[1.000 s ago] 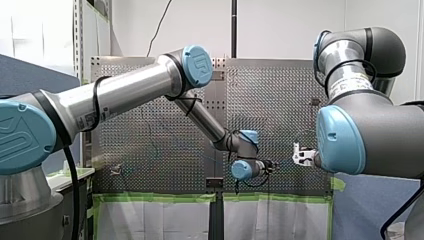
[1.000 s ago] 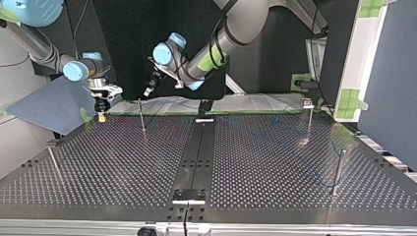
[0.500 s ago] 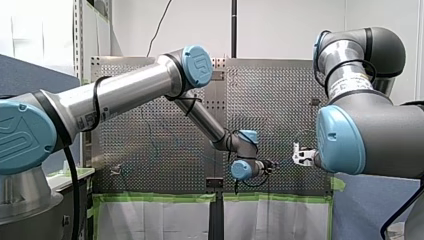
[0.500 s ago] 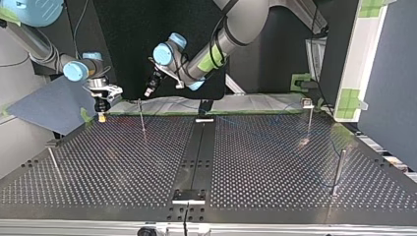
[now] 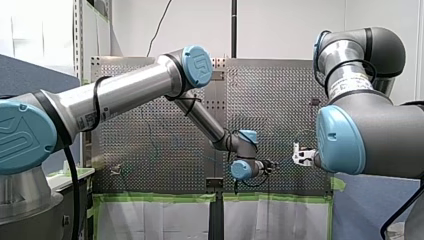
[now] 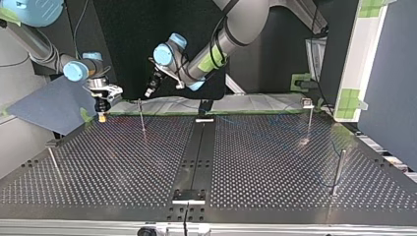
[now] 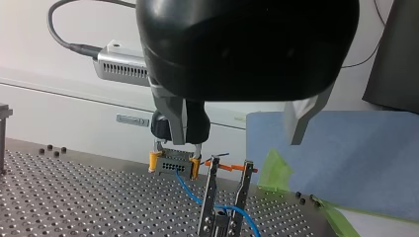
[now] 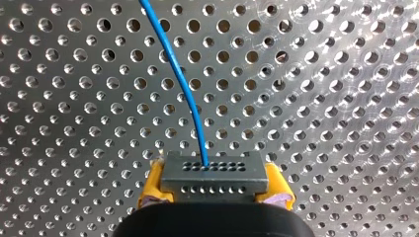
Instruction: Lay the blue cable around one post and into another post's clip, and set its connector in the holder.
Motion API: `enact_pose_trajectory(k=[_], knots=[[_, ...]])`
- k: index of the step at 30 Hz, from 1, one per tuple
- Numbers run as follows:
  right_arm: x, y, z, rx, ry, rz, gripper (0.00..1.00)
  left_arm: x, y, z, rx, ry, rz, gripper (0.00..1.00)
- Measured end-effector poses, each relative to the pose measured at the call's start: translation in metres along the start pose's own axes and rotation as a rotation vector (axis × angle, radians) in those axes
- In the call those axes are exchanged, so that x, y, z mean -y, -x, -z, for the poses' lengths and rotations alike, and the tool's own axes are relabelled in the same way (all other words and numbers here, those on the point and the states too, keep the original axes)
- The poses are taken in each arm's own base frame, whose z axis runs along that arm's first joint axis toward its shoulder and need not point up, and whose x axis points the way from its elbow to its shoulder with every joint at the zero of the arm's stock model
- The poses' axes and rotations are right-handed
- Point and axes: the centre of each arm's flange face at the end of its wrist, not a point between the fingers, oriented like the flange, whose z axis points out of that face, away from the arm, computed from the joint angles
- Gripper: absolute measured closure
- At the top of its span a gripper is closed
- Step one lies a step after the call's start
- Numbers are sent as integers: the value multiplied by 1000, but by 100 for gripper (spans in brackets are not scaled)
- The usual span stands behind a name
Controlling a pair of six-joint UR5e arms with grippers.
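Observation:
My right gripper [image 8: 215,197] is shut on the grey connector [image 8: 215,174], with a yellow pad on each side. The blue cable [image 8: 180,81] leaves the connector's face and runs away over the perforated table [image 8: 321,98]. In the left wrist view the connector [image 7: 173,166] hangs just above the table. Its blue cable [image 7: 190,190] drops to a forked post [image 7: 225,197] with orange tabs and seems to pass between the prongs. My left gripper [image 7: 234,140] hovers open and empty, short of that post. In the top view my right gripper [image 6: 102,112] is at the far left edge and my left gripper [image 6: 150,89] is above the thin post [image 6: 142,117].
More posts stand on the table: one with a clip [image 6: 309,115] at the top view's far right, a plain one [image 6: 339,169] nearer, and one [image 6: 54,162] at the left. Small blocks [image 6: 188,195] [image 6: 204,118] sit on the centre strip. A blue panel [image 7: 346,158] borders the table.

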Motion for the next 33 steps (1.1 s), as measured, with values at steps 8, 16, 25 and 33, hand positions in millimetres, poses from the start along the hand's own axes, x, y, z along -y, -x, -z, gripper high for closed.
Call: enact_pose_trajectory(k=[8, 16, 25, 33], knots=[[1, 0, 0, 0, -1, 0, 100, -2, -1, 0, -2, 3, 2, 4], [1, 0, 0, 1, -3, -1, 100, -3, -1, 0, -5, 8, 3, 4], [1, 0, 0, 3, -3, -3, 100, -5, -1, 1, -8, 15, 3, 4], [1, 0, 0, 6, -1, -3, 100, -12, 2, 6, -47, 56, -37, 4]])
